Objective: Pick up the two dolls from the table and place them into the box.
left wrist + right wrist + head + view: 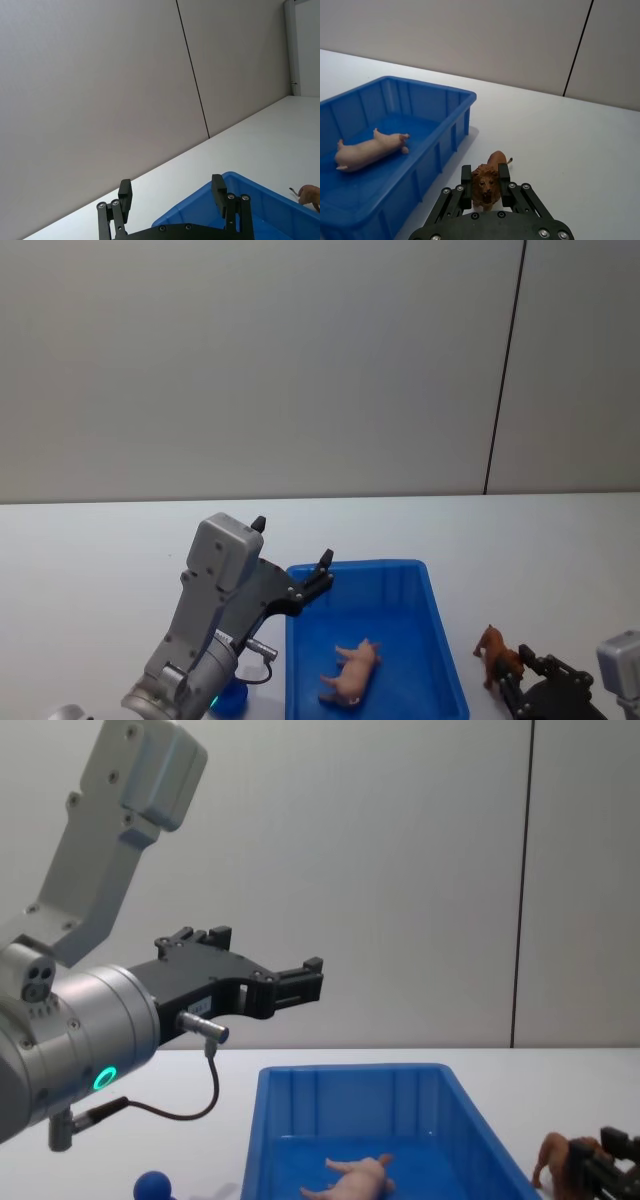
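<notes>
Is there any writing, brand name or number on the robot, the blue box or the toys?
No readable text anywhere.
The box, the pink animal and the lion bear no marks.
A pale patch on the left arm's wrist may be a label: too small to read.

Light: bright, even, diffuse, falling from above. Shadows: soft and pale, one on the table (pixel 555 150) beside the box (pixel 447 142), a fainter one at the lion (pixel 487 181). Sheen: slight, on the box floor. Wall (pixel 250 360): evenly lit.
</notes>
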Robot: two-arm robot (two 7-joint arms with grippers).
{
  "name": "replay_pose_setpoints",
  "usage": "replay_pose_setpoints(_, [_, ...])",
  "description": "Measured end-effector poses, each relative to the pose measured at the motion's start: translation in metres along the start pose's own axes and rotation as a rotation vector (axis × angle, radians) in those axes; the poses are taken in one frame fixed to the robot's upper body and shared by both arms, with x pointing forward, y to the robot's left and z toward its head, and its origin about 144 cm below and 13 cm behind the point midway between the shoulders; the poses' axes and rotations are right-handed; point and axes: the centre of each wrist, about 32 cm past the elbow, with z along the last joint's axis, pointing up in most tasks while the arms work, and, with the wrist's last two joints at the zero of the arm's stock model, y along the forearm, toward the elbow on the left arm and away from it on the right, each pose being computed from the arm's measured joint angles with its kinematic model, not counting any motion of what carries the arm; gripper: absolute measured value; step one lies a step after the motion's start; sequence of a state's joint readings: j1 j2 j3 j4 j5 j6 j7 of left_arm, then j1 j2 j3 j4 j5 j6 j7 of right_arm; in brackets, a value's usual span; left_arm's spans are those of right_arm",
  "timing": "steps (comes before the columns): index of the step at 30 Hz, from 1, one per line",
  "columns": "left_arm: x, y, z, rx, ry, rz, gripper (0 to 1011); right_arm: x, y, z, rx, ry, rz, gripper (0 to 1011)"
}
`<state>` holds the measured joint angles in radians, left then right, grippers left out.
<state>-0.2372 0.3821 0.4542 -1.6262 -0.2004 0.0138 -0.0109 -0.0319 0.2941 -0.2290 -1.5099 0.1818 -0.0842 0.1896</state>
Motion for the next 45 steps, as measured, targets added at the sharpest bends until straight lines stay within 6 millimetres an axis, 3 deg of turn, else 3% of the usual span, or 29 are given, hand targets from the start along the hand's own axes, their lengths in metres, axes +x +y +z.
replay_pose_setpoints(13, [0.000,0.000,0.000,0.000,0.000,0.000,1001,-0.003,0.004,0.024,0.129,-0.002,0.041,258])
replay_pose_setpoints(32, [0.000,0.000,0.000,0.000,0.000,0.000,1001,-0.014,0.022,0.068,0.357,0.017,0.210,270])
replay_pose_setpoints(45, [0.000,0.000,0.000,0.000,0.000,0.000,1001,-0.019,0.033,0.070,0.326,0.025,0.242,655])
